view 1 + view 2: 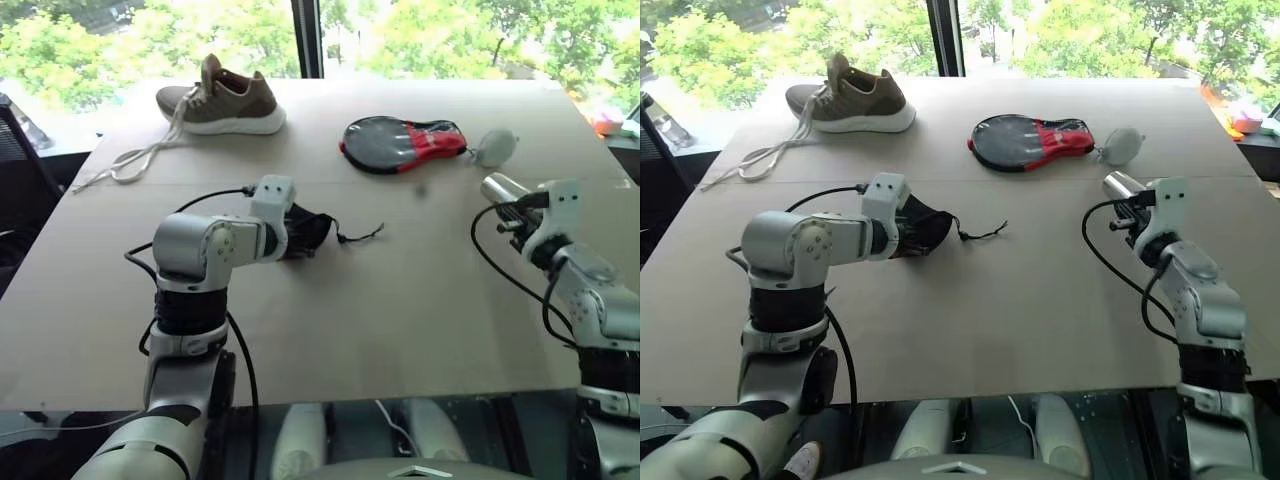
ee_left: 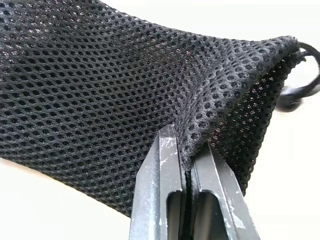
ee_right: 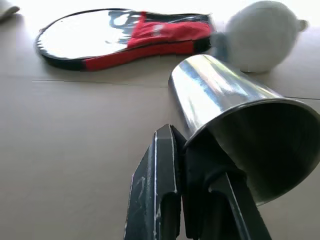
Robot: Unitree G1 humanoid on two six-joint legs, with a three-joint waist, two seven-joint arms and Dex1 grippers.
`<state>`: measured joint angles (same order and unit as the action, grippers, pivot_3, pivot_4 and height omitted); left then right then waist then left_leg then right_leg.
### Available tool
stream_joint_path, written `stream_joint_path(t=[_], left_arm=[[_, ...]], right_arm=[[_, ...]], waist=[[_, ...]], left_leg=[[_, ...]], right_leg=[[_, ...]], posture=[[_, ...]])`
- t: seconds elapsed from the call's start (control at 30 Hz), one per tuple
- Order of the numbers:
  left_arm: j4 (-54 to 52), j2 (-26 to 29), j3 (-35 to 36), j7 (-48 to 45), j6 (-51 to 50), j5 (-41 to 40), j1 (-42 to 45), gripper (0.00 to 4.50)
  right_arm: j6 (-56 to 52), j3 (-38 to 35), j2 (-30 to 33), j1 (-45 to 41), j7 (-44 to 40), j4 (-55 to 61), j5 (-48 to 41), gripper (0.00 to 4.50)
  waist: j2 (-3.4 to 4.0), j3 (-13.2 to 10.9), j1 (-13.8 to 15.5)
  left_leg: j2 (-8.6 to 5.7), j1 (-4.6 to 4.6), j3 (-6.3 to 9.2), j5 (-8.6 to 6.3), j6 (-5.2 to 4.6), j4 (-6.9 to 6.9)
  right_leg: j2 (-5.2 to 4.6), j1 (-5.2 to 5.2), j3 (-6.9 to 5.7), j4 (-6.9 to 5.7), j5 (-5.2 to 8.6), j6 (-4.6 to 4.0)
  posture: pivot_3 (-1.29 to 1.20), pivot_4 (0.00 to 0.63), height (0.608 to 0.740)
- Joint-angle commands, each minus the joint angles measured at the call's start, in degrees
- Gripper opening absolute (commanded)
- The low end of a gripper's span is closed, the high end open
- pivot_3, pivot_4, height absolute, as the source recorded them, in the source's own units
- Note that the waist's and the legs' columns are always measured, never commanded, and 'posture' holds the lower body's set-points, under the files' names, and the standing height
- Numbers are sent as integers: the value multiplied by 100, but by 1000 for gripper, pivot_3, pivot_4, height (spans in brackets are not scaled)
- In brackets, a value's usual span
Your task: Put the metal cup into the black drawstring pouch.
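Observation:
The black drawstring pouch (image 1: 310, 229) is a soft mesh bag at the table's middle left, its cord (image 1: 360, 237) trailing right over the wood. My left gripper (image 2: 182, 142) is shut on a pinched fold of the pouch's (image 2: 115, 85) fabric near its gathered edge. The metal cup (image 1: 500, 188), shiny steel, hangs on its side over the right part of the table. My right gripper (image 3: 192, 145) is shut on the cup's (image 3: 230, 105) rim, and the cup's closed end points away toward the far side of the table.
A brown sneaker (image 1: 225, 100) with long loose laces (image 1: 130, 162) sits at the far left. A black-and-red paddle case (image 1: 400, 143) and a pale grey ball (image 1: 493, 147) lie at the back, just beyond the cup. Bare wood (image 1: 400, 300) stretches between my two arms.

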<state>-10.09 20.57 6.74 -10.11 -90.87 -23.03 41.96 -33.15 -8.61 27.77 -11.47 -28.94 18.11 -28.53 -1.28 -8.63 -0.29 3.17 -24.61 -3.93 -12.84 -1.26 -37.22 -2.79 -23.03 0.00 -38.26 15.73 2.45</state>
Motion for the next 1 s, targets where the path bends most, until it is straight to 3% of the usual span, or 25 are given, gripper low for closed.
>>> stream_joint_path(t=[0.03, 0.17, 0.37, 0.77, 1.0], left_arm=[[-213, 7, 136, -313, 226, -189, -19, 0], [-162, -13, 326, -561, 77, -364, -16, 0], [-159, 100, 298, -754, -158, -479, -36, 0], [-295, 11, 255, -699, -163, -614, 29, 0], [-573, -77, 225, -612, -163, -820, -115, 0]], right_arm=[[-445, 377, -1, 402, -369, 1377, -793, 70], [-442, 1175, -332, 474, -412, 1654, -791, 70], [-66, 1904, -889, -29, -644, 894, -474, 70], [598, 2253, -1523, -814, -1260, -708, -24, 70], [1060, 2606, -1474, -858, -1098, -1334, 934, 70]], waist=[[0, 0, -43], [-2, -2, -49], [-9, -5, -39], [-12, -7, -33], [-12, -7, -41]], left_leg=[[1, -1, -2, 0, 0, -3], [-1, 5, -3, -3, -6, -18], [-6, 10, 5, -12, -23, -34], [-6, -2, 13, -2, -7, -38], [-5, -5, 11, 0, -3, -38]], right_leg=[[1, -2, 3, -2, 0, 0], [0, -3, 4, -25, 0, 0], [-2, -3, 0, -54, 0, 0], [-2, -10, -7, -57, 0, -1], [-4, -13, -5, -58, 0, -1]], posture=[[0, 150, 740], [0, 150, 740], [0, 150, 740], [0, 150, 740], [0, 150, 740]])
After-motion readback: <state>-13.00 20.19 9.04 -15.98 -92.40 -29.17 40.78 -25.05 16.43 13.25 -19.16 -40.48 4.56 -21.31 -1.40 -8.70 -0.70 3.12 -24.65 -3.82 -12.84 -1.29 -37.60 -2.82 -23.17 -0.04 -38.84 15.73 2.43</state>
